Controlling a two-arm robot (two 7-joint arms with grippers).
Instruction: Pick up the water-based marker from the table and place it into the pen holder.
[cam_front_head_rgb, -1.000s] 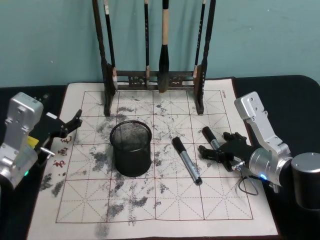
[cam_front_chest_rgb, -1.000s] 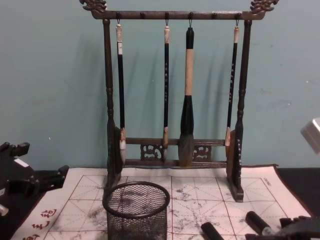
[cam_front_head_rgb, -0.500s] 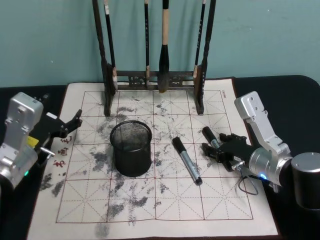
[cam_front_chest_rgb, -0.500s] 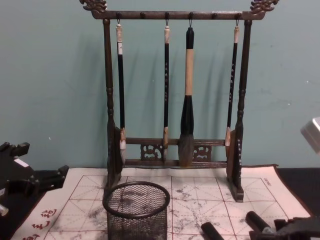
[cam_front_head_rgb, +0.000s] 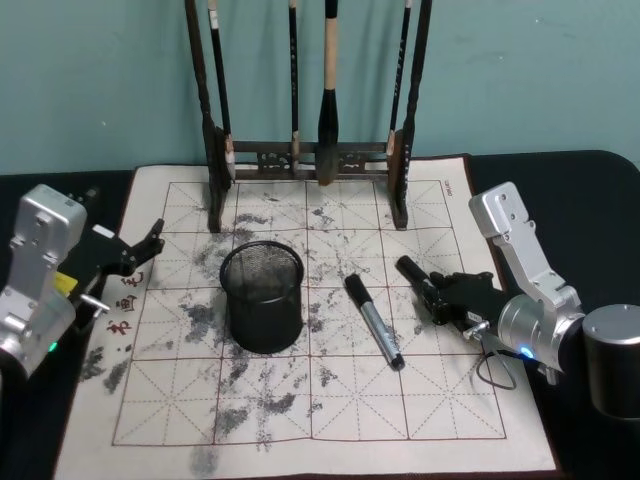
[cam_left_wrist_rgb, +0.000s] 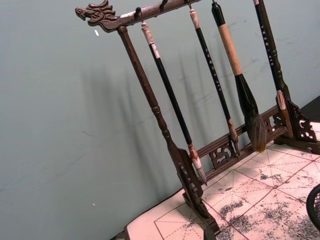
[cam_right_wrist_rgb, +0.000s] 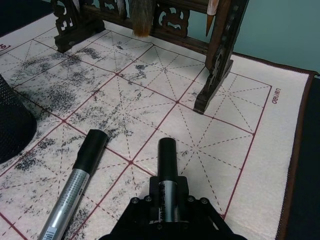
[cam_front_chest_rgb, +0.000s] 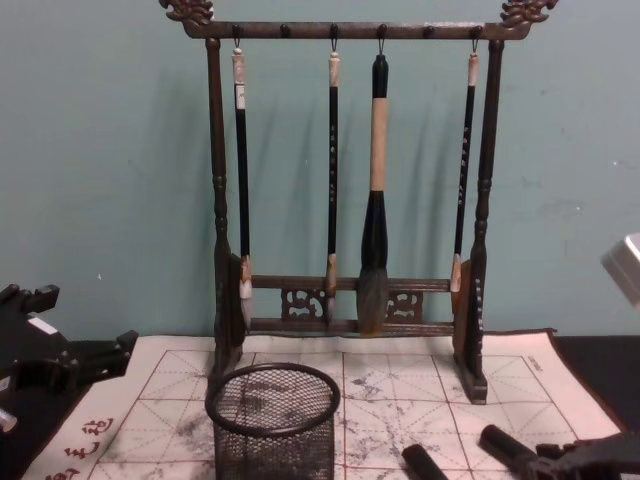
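Head view: right gripper clamps its fingers on one water-based marker, right of the mesh pen holder; left gripper, fingers apart, sits at the left edge of the calligraphy mat. Right wrist view: a second marker lies beside it.

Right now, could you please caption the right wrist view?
Right tool grips one marker; a second marker lies beside it.

Calligraphy studio: brush rack, practice mat

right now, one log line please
right gripper shut on marker | pen holder empty | left gripper open, parked left | second marker on mat
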